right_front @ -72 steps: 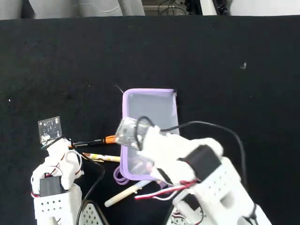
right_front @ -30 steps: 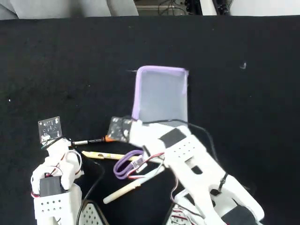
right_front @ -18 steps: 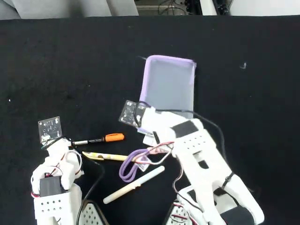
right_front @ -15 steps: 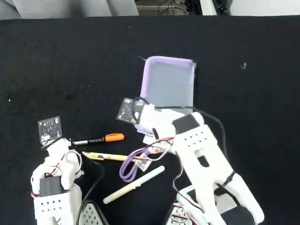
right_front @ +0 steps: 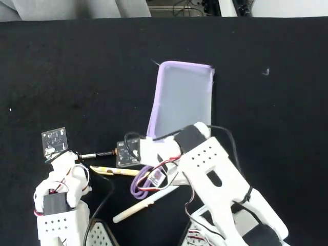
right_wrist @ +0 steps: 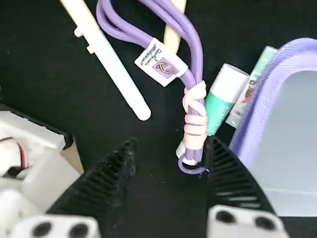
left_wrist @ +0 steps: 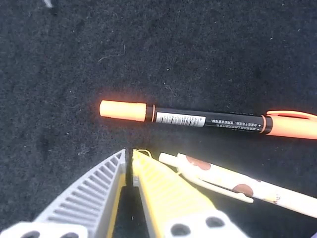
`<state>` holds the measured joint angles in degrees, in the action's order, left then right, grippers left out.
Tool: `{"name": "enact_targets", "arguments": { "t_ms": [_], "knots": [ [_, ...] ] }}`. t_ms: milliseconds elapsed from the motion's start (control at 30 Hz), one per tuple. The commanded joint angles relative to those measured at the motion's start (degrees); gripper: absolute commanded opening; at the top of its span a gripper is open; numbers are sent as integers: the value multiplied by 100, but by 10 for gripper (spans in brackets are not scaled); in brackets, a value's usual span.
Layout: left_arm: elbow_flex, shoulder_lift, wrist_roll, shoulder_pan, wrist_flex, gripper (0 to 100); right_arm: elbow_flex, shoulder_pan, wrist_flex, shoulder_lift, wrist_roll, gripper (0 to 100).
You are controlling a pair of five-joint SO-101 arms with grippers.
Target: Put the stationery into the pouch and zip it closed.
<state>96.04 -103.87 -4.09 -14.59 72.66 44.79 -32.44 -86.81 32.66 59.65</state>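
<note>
Pouch (right_front: 184, 97) got shoved up the table (right_front: 77, 61), but we've still got three pens (left_wrist: 208, 120) outside it, our right gripper (right_wrist: 168, 148) open by the strap (right_wrist: 194, 74), left gripper (left_wrist: 130, 157) closed empty.

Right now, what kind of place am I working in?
Likely a lab or workshop bench: a black cloth-covered table, a white left arm and right arm at its near edge, loose cables beyond it.
</note>
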Motion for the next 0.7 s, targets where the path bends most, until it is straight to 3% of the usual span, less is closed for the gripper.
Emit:
{"name": "enact_targets", "arguments": {
  "t_ms": [0, 400, 667],
  "knots": [
    [136, -35, 9, -48, 26, 30, 338, -79, 457, -31, 53, 211],
    [136, -35, 9, -48, 26, 30, 1314, -53, 1899, -40, 53, 211],
    [136, -35, 9, -48, 26, 30, 1429, 413, 2365, -40, 53, 98]
  ]
}}
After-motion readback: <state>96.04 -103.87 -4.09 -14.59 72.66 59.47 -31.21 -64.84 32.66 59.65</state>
